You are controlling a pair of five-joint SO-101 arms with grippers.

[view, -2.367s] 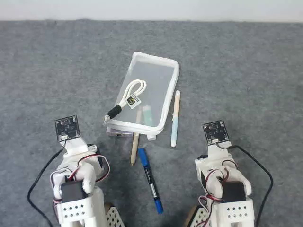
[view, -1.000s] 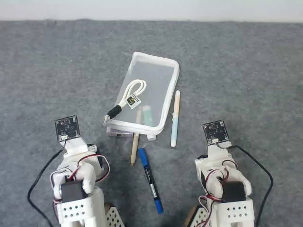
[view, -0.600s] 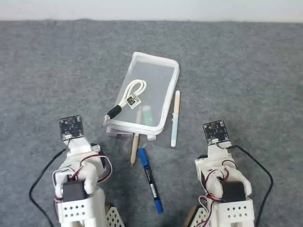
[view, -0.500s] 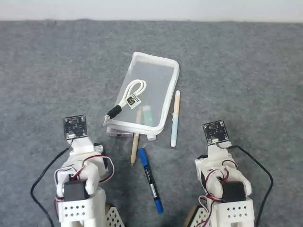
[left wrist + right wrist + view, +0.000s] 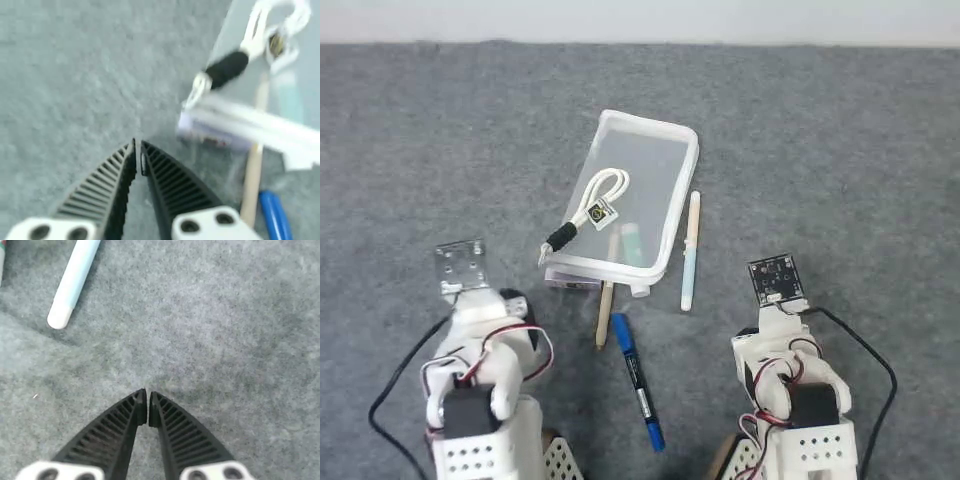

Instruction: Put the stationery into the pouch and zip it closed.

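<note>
A clear zip pouch (image 5: 635, 185) lies at the table's centre with a white cord and black pull (image 5: 563, 237) on top. A wooden pencil (image 5: 607, 290) and a pale green-tipped pen (image 5: 634, 250) stick partly out of its near end. A light blue pen (image 5: 690, 252) lies beside its right edge, and a blue marker (image 5: 638, 380) rests nearer the arms. My left gripper (image 5: 138, 148) is shut, hovering over bare carpet near the pouch's (image 5: 265, 95) near left corner. My right gripper (image 5: 148, 395) is shut over carpet, short of the light blue pen (image 5: 75, 282).
Grey carpet (image 5: 840, 150) covers the table, with a pale wall edge along the far side. The left arm base (image 5: 475, 400) and right arm base (image 5: 790, 395) stand at the near edge, either side of the blue marker.
The left arm has swung and lifted, its wrist camera board shifting right and then back left. The right arm and all stationery stay still.
</note>
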